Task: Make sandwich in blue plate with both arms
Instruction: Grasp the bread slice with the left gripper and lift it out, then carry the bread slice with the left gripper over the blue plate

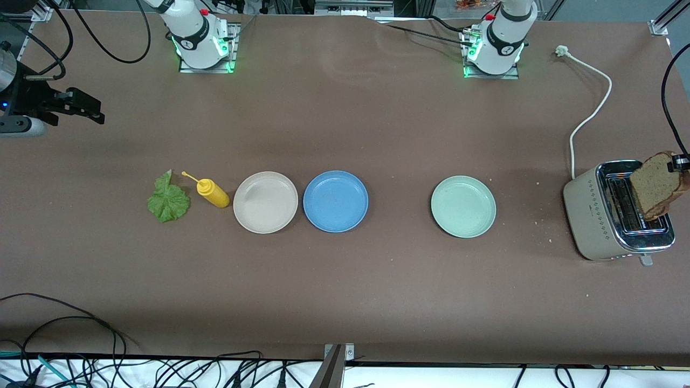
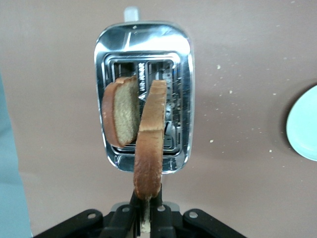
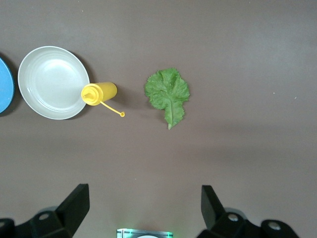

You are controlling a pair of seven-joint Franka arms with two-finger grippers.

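Brown tabletop is seen from the front: the blue plate lies bare mid-table, well apart from the toaster, over which a bread slice is held. At the left wrist, the left gripper is clamped on that slice, a second slice standing in the slot. At the right wrist, the right gripper is held open above the table, the lettuce leaf lying out ahead of it.

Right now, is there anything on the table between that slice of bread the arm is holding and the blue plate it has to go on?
Only the pale green plate lies on the table between. The left gripper holds the bread slice in the air over the toaster, so it can likely pass above that to the blue plate.
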